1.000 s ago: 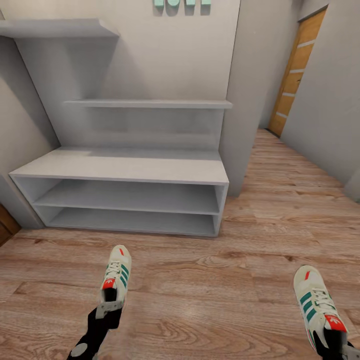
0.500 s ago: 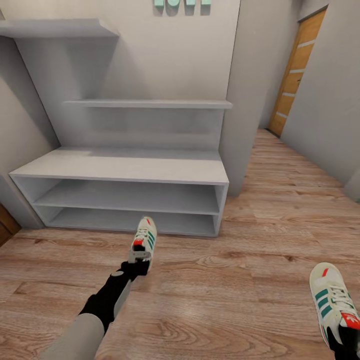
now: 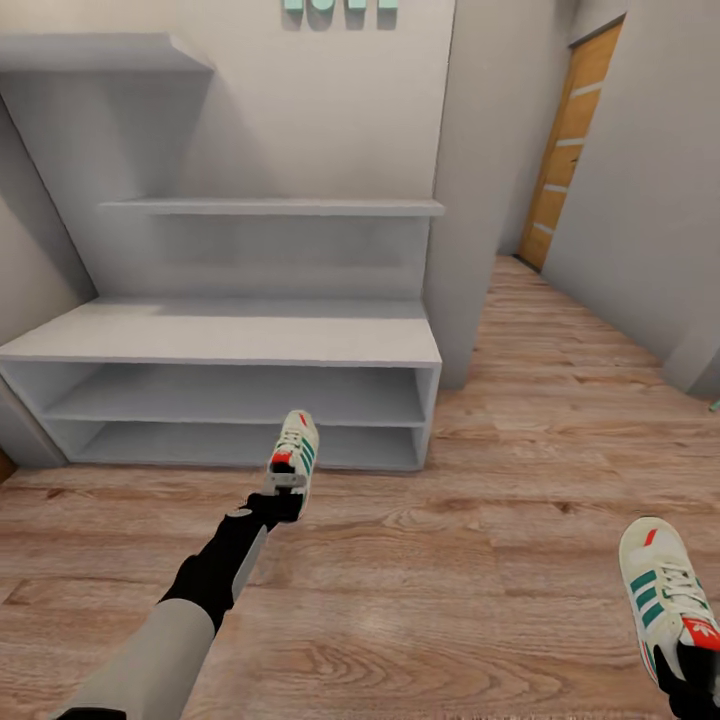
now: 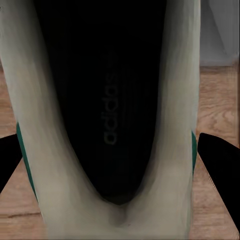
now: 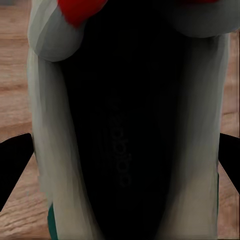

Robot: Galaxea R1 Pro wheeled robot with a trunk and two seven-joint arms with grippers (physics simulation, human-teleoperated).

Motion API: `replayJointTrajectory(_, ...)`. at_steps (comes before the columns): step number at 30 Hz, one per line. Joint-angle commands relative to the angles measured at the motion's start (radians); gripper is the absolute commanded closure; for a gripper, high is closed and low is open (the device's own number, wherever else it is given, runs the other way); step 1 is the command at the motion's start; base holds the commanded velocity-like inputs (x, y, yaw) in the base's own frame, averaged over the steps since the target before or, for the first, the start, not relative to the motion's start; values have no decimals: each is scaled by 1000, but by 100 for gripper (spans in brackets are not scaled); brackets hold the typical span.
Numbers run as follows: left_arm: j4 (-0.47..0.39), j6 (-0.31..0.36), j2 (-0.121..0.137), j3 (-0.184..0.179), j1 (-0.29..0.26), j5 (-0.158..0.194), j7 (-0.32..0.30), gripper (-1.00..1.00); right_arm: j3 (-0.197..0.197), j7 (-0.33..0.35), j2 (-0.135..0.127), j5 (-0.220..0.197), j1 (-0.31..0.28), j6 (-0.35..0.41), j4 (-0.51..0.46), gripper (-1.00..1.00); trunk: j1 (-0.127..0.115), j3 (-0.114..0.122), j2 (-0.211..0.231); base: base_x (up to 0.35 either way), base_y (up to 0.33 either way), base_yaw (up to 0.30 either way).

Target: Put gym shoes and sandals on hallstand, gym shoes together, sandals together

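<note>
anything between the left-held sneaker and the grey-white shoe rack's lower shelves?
Nothing: head view shows bare wood-plank floor between the cream green-striped sneaker in the left gripper and the rack.

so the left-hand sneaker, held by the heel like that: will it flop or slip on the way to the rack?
Probably stays stiff: the gym shoe juts straight out from the left gripper without sagging. Likely light, since a heel-end hold carries it. Some pivot risk: in the wrist view the fingers flank only the narrow heel, so a nudge against the hallstand could twist it.
</note>
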Motion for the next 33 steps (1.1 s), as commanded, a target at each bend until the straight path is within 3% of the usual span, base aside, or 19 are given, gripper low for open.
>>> replayJointTrajectory(1,-5,14,0,-1,0,-2,-1,100,-6,9,0,0,-1,-3,1,100,4,-4,-8,0,0,-264)
replayJointTrajectory(12,-17,55,7,0,-5,-4,3,100,-6,7,1,-2,-1,-4,-2,100,46,-52,-85,0,0,-63)
replayJointTrajectory(19,-81,54,4,-4,8,-3,65,100,-6,8,1,0,-1,-6,-4,100,46,-53,-85,7,-3,-1)
replayJointTrajectory(33,-70,48,3,-1,9,-4,69,100,-6,8,2,0,-1,-5,-15,100,46,-53,-85,212,-154,0)
